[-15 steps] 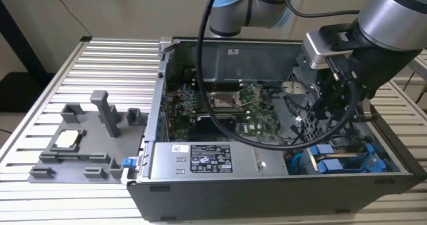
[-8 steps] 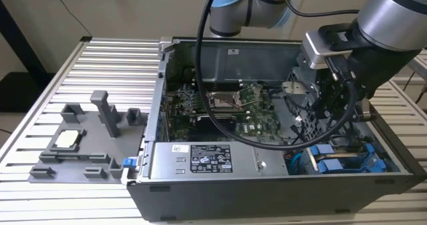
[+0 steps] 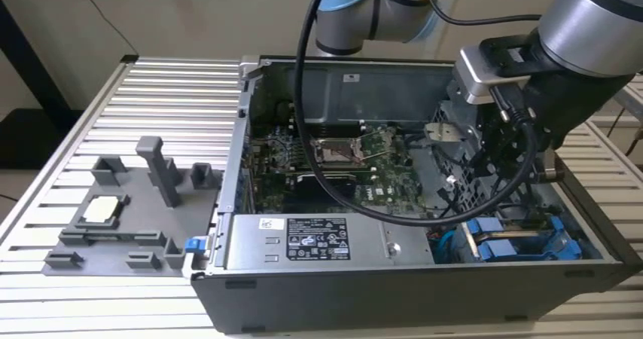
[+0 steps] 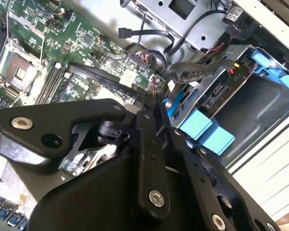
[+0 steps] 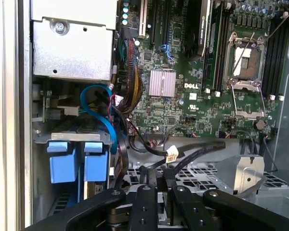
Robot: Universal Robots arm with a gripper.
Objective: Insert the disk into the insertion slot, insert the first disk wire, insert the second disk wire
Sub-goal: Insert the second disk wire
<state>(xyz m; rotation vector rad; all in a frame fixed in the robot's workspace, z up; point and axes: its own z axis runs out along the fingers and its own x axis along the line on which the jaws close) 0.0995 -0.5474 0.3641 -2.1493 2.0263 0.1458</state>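
The disk (image 3: 514, 242) sits in the drive bay at the corner of the open computer case (image 3: 402, 294), on the exterior view's right. Its blue carrier tabs (image 5: 77, 163) show beside the silver power-supply box (image 3: 321, 241).

My gripper (image 5: 161, 175) hangs inside the case, close to the black wires (image 5: 192, 153) that trail between the motherboard (image 5: 183, 96) and the bay. The claw is nearly closed, but I cannot tell whether it is pinching one of them, because its own linkage crowds both wrist views.

Well apart, on the exterior view's left, a grey fixture tray (image 3: 120, 211) rests on the ribbed table (image 3: 101, 301).
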